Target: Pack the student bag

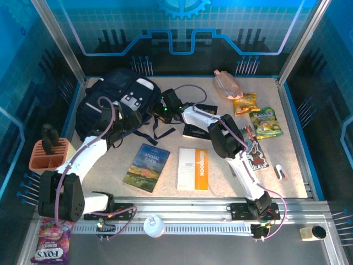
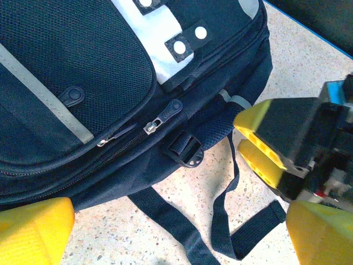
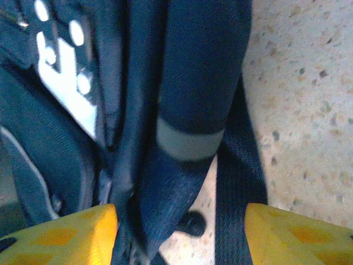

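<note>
Just nearer than the student bag (image 1: pixel 116 99), an Animal Farm book (image 1: pixel 146 167) and an orange-and-white book (image 1: pixel 193 169) lie flat on the table (image 1: pixel 110 165). At the bag's near edge the left gripper (image 2: pixel 176 232) hovers with its claw spread wide above the loose black straps (image 2: pixel 220 221). At the bag's right edge the right gripper (image 3: pixel 179 226) straddles a padded navy strap (image 3: pixel 193 110), though I cannot tell whether it pinches. The bag lies flat, grey-white patches up, with snack packets (image 1: pixel 265 121) well off to its right.
</note>
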You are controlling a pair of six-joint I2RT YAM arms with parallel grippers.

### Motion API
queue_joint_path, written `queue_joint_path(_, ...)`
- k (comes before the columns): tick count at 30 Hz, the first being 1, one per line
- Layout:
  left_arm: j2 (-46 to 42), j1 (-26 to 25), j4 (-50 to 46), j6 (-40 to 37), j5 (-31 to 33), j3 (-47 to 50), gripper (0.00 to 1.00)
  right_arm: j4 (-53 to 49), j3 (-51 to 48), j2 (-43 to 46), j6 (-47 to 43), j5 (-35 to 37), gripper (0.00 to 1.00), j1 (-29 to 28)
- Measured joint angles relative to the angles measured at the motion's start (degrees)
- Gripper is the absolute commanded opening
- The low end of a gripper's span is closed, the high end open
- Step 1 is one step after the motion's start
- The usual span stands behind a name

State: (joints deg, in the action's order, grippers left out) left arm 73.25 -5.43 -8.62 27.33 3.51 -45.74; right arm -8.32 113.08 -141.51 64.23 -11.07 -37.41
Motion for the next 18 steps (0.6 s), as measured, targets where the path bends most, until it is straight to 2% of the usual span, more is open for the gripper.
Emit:
queue_joint_path(7, 0.24, 0.00, -0.15, 3.04, -1.01, 0.87, 0.99, 0.87, 6.19, -4.76, 0.26, 0.81, 0.43, 0.09)
queue_joint_path(9, 0.79, 0.00, -0.20, 3.98, -1.07, 0.96, 0.98, 1.49, 6.73, -5.49, -0.11, 0.79, 0.36, 0.07)
queue_joint_path(13, 2.05, 0.00, -0.15, 5.79, -1.33, 1.51, 0.98, 1.49, 6.95, -6.56, -0.74, 0.87, 0.14, 0.09)
queue_joint_path(18, 3.80, 0.00, -0.09, 8.11, -1.90, 2.36, 0.98, 1.53, 6.91, -6.40, -3.30, 0.96, 0.05, 0.13)
